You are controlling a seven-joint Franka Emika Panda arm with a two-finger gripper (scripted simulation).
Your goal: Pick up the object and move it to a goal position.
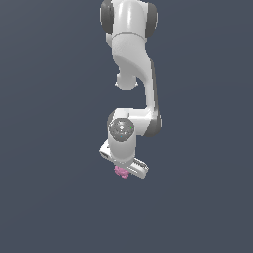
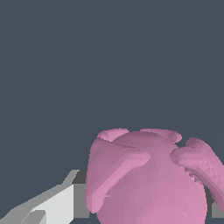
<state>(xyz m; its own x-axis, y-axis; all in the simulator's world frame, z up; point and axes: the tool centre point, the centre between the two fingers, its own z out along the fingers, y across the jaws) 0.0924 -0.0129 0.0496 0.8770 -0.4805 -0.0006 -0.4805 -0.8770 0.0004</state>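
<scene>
The pink blob (image 2: 148,179) is lumpy and roughly round, faceted, with raised rib-like knobs across its top and no clear long axis. It sits directly under the smooth white hand (image 1: 122,170), between the fingers (image 2: 54,205), which appear clamped on the blob's sides.

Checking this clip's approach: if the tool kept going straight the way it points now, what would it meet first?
The pink blob: in the wrist view it sits right ahead, beside one finger. In the exterior view it peeks out just under the tool. Whether they already touch, I cannot tell.
</scene>
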